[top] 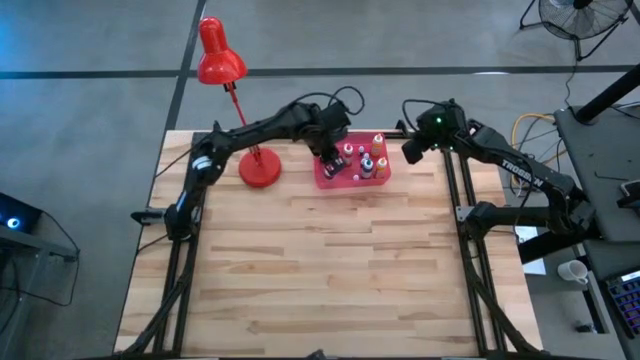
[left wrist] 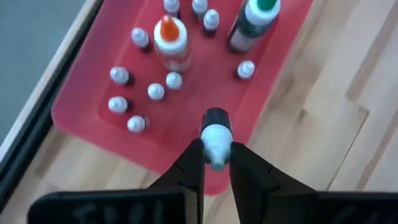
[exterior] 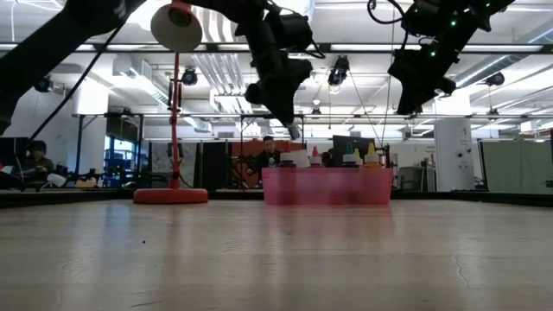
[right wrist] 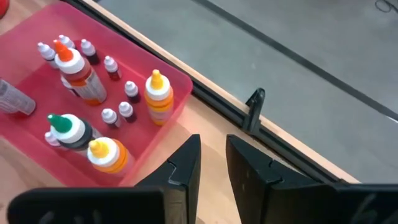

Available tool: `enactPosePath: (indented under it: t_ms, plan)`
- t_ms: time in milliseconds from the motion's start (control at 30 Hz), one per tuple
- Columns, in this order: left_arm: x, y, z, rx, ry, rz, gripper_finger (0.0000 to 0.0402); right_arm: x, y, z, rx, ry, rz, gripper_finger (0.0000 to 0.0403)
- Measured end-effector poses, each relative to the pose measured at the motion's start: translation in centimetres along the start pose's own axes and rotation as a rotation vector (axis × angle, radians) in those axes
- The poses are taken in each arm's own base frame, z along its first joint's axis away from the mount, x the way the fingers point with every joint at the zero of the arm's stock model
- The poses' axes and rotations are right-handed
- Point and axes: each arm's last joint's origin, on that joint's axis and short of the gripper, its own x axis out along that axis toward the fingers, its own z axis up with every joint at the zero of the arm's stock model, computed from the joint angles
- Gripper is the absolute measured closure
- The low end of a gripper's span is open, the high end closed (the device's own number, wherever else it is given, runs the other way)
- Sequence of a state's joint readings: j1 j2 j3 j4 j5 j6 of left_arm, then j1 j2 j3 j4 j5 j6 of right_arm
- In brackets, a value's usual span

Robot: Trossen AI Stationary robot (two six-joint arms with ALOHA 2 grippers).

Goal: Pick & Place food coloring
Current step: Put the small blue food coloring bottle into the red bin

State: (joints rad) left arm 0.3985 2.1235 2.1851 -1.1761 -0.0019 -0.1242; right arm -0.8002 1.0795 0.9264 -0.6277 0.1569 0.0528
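Overhead, the left tool (left wrist: 216, 163) hangs above the near edge of the pink tray (top: 352, 183), clenched on one tiny whitish dropper bottle (left wrist: 216, 138), pinched round its cap end w/ the dark body pointing away from the wrist. In the low view the bottle rides clear of the tray, well above the bench (top: 320, 270). The rest of the food coloring stands inside the tray: a cluster of small white-capped vials (left wrist: 155, 92), an orange-capped bottle (left wrist: 169, 38), a dark green-capped bottle (left wrist: 252, 22), plus two yellow-orange bottles (right wrist: 158, 96) seen from the right wrist.

The right tool (right wrist: 212, 163) waits off the tray's far-right corner, over the bench edge, grasping nothing; its two fingers stand a narrow gap apart.

Handling, as a judgement: the tiny vials look v. light, stiff plastic, smooth and round, so prone to twist or squirt out of a pinch; best taken across the cap or neck, straight from above. They are also packed close, so a neighbour could tip. The bigger bottles look soft-walled, squeezable; grip at the shoulder, not the belly.

A red desk lamp (top: 222, 60) stands just left of the tray.
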Motion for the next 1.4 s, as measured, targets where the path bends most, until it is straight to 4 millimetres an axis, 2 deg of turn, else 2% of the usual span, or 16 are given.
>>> enactPosePath:
  t_ms: [100,233,433,533,667,833,1100,1267,1400]
  plan:
    - [0.9,0.1,0.5,0.005,-0.038,0.013,0.0368,0.1,-0.2,0.1,0.004,-0.005,-0.006,0.0335]
    - [2.0,1.1,0.1,-0.013,-0.012,0.139,0.0368,0.1,-0.4,0.2,0.012,-0.012,-0.014,0.0335]
    - [3.5,3.2,-2.2,-0.108,0.185,0.119,0.0371,0.2,-0.7,0.2,0.022,-0.010,-0.024,0.0335]
    - [4.2,3.2,-2.5,-0.091,0.197,0.111,0.0370,0.2,-0.8,0.2,0.025,-0.010,-0.026,0.0335]
    - [5.2,3.3,-1.9,-0.067,0.106,0.086,0.0370,0.2,-0.9,0.2,0.028,-0.010,-0.029,0.0335]
    - [6.2,3.3,-2.0,-0.054,0.082,0.073,0.0370,0.2,-0.9,0.2,0.032,-0.011,-0.030,0.0335]
    - [8.7,3.8,-4.0,-0.044,0.159,0.083,0.0370,0.2,-0.9,0.2,0.032,-0.012,-0.030,0.0335]
    - [8.8,3.7,-5.0,-0.079,0.240,0.043,0.0371,0.2,-0.9,0.3,0.033,-0.018,-0.030,0.0335]
    - [8.9,3.4,-5.0,-0.106,0.244,0.012,0.0371,0.3,-0.9,0.2,0.033,-0.019,-0.031,0.0335]
